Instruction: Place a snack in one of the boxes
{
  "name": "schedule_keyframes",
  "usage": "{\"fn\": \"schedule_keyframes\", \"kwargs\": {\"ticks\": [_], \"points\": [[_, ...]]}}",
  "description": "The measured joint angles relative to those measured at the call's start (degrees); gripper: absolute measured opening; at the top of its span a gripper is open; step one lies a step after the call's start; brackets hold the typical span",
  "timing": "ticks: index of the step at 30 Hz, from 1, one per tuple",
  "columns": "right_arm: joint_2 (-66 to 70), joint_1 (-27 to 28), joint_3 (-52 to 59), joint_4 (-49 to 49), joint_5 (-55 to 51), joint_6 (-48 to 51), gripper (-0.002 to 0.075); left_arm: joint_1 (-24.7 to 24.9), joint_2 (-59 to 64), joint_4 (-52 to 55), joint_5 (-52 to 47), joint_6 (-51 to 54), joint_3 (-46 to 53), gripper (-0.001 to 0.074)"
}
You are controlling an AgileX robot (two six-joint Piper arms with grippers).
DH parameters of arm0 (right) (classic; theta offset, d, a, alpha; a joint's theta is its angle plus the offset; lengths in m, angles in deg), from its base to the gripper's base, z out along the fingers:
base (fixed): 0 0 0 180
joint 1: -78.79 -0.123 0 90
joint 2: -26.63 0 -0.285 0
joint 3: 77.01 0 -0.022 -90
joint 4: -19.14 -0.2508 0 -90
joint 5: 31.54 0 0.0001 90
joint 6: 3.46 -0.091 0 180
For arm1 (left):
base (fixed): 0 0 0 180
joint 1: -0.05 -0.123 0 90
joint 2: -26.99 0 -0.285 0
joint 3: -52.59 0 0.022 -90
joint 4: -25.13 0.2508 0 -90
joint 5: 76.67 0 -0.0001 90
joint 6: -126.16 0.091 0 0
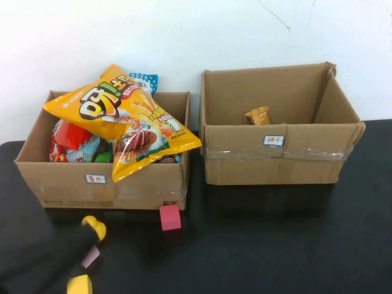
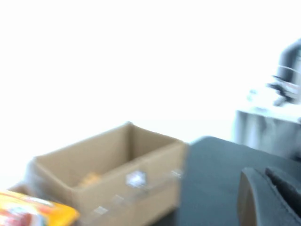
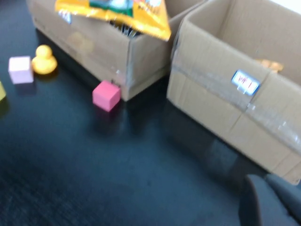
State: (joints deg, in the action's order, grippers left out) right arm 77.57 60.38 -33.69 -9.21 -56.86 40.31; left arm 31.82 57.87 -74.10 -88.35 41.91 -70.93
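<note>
A yellow chip bag (image 1: 116,113) lies on top of several other snack packs in the left cardboard box (image 1: 104,187). The right cardboard box (image 1: 275,162) holds one small brown snack (image 1: 258,114). My left arm shows as a dark shape at the near left of the high view, in front of the left box. My left gripper (image 2: 270,197) is shut and empty over the black table, with the right box (image 2: 108,174) and the bag's corner (image 2: 33,212) beyond it. My right gripper (image 3: 270,200) is shut and empty, near the front of the right box (image 3: 225,108).
On the black table in front of the left box lie a pink cube (image 1: 170,217), a yellow rubber duck (image 1: 93,227), a pale pink cube (image 1: 90,256) and a yellow block (image 1: 79,285). A white wall stands behind the boxes.
</note>
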Motion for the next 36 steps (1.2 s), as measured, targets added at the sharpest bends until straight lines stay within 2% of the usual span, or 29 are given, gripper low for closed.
{"fn": "schedule_keyframes", "kwargs": {"ticks": [6,20,24,29,33,36], "points": [[-3.0,0.0,4.6,-2.6,-1.1,-0.2,0.0006,0.0,0.0,0.6,-4.2,-2.7,3.9,-0.0001],[-3.0,0.0,4.9,-13.9,-6.6,-0.3,0.0,0.0,0.0,0.8,-4.4,-2.9,7.0,-0.0001],[-3.0,0.0,4.9,-15.9,-3.2,0.3,-0.0001,0.0,0.0,0.8,-4.4,-2.9,7.0,-0.0001],[-3.0,0.0,4.9,-18.7,6.5,2.5,-0.0001,0.0,0.0,0.8,-4.4,-2.9,7.0,-0.0001],[-3.0,0.0,4.9,-23.2,7.3,2.8,-0.0001,0.0,0.0,0.8,-3.3,-2.9,7.0,-0.0001],[-3.0,0.0,4.9,-24.0,7.0,7.8,-0.0001,0.0,0.0,0.8,-3.1,-2.9,7.0,-0.0001]]}}
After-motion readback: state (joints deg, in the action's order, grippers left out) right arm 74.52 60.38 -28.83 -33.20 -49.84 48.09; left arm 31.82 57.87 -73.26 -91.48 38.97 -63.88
